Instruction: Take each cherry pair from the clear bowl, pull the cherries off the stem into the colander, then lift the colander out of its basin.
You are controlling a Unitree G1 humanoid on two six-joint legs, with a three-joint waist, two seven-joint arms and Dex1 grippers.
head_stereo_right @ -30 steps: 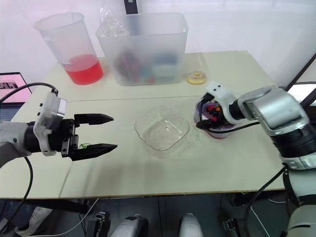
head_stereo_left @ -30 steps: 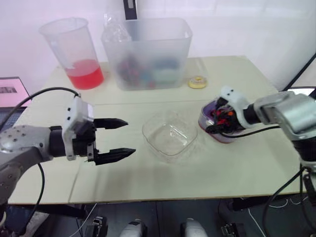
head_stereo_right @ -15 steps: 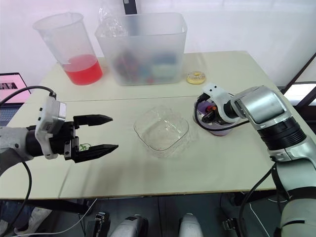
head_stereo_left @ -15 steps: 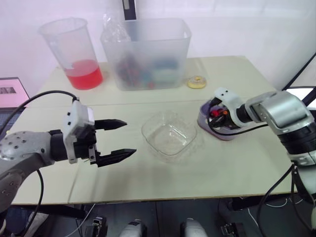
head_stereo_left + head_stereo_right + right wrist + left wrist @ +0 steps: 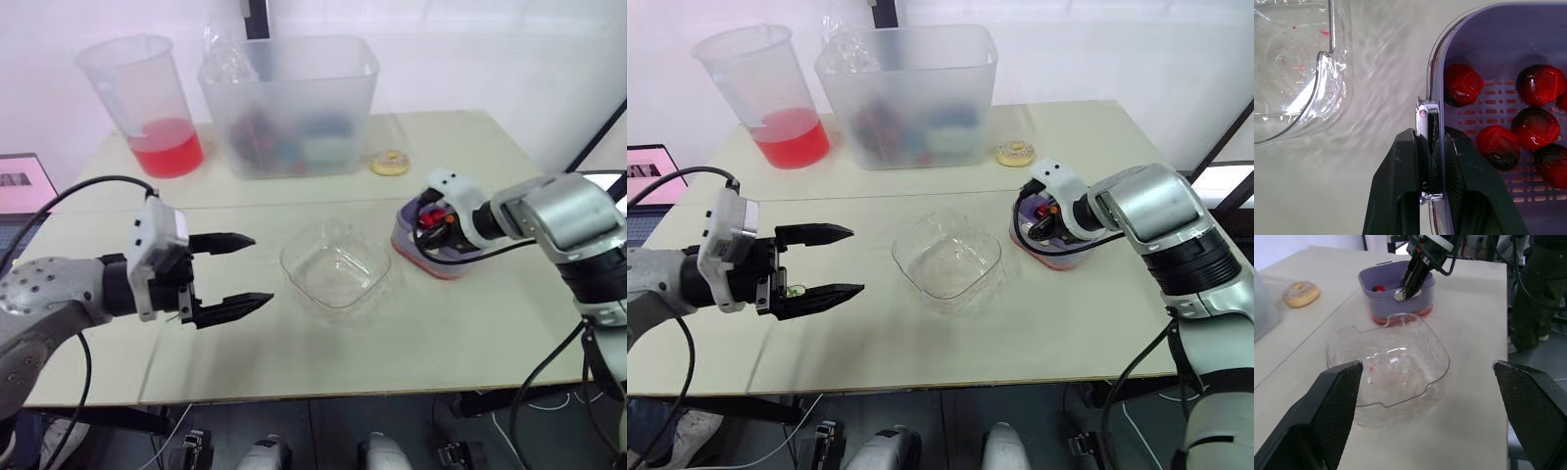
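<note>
**Right fingers clamped on the colander rim**

I see my right gripper closed on the rim of the lilac slotted plastic colander. Its two black fingers pinch the wall between them, one outside and one inside, right where a small shiny metal tab sits on the rim. Dark red round cherries lie loose on the colander's slotted floor. I count five in full and part of a sixth at the edge, and one lies just beside the inner finger. Near the colander but apart from it stands the clear plastic bowl, flecked with red spots. Bare pale worktop shows between the two.
</note>
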